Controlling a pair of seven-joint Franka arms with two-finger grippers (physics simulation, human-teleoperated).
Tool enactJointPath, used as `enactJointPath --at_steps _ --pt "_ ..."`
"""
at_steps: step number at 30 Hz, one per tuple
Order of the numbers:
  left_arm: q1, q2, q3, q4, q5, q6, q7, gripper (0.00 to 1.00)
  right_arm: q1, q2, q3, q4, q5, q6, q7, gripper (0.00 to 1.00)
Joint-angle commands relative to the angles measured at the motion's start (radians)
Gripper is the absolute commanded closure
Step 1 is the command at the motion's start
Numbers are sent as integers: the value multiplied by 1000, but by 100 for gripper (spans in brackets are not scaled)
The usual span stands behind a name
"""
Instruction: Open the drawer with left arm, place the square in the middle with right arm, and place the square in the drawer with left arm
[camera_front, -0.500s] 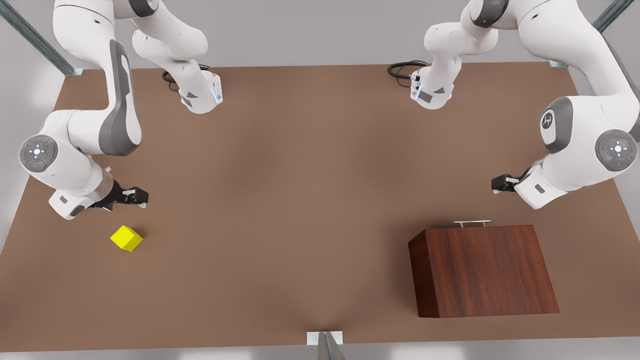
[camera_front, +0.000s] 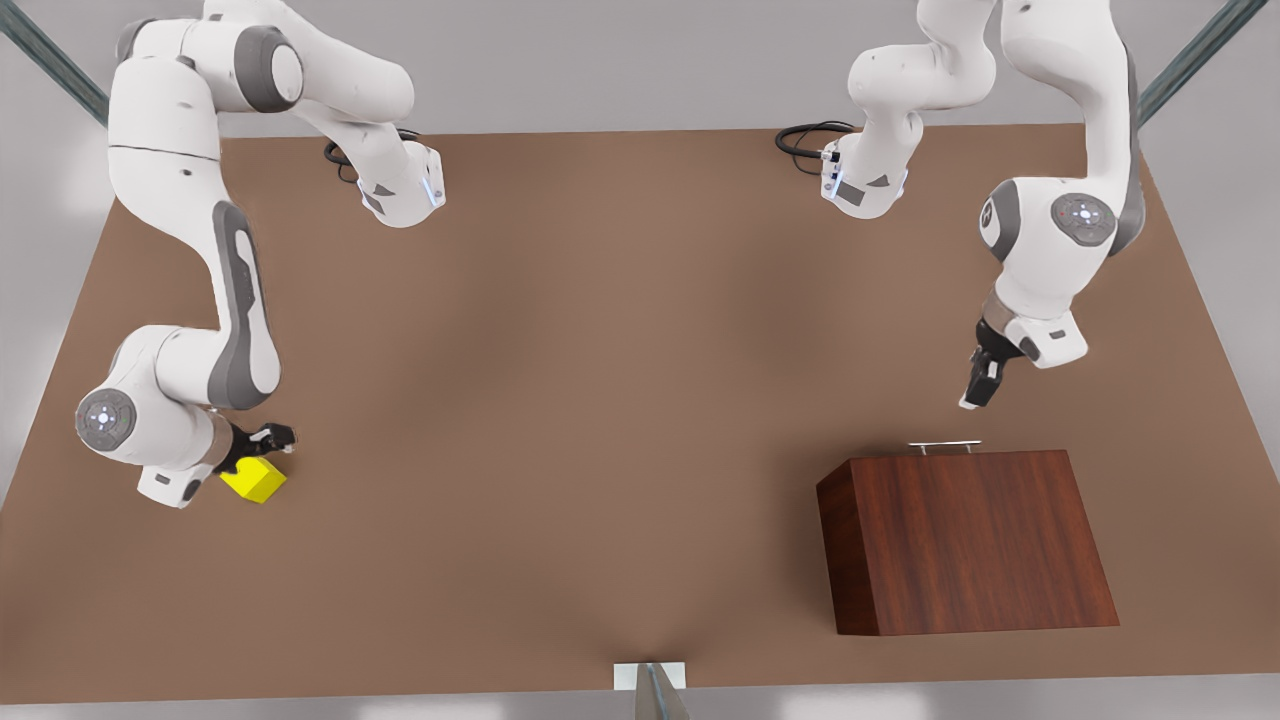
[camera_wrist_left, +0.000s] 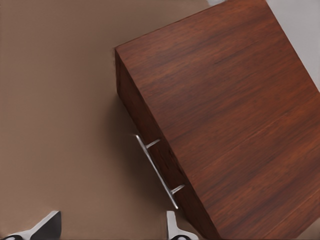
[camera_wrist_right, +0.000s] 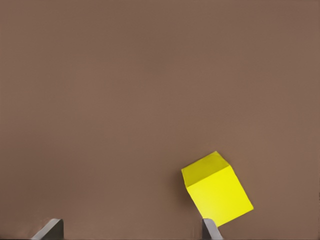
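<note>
Right gripper spread wide, empty, poised over the yellow square at the tabletop's front-view left, left gripper open, empty, near the closed drawer's silver handle at right.

Black cables at table's far edge.

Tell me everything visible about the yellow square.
The square is a small, bright yellow cube with plain, matte, unmarked faces. It rests flat on the brown tabletop near the front view's left edge, turned at an angle to the table's sides, far from the wooden cabinet. The right gripper is just above and beside it, jaws open, not gripping it. Nothing else is near it.
</note>
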Motion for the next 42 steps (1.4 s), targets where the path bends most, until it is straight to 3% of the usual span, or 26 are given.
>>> enactJointPath --at_steps 1,10,26,27,28,34,36,42 --pt "-3 0 0 -9 -1 17 -11 0 -10 18 1 13 1 2 -30 0" --pt "-3 77 0 -69 -4 209 -216 0 -117 124 -4 29 5 103 -642 0" --pt "8 215 3 -81 -30 381 -304 0 -131 180 -2 -132 5 375 -642 0" --pt "10 219 5 -81 -30 384 -304 0 -131 182 -2 -135 8 376 -641 2" --pt "10 219 3 -81 -32 384 -304 0 -131 182 -2 -134 9 376 -639 16" --pt "11 247 3 -78 -50 407 -304 0 -130 170 -1 -132 9 369 -638 34" --pt "11 247 3 -80 -52 396 -304 0 -130 170 -1 -131 9 369 -644 47" --pt "11 222 3 -89 -53 344 -344 0 -119 145 2 -134 7 364 -642 47"
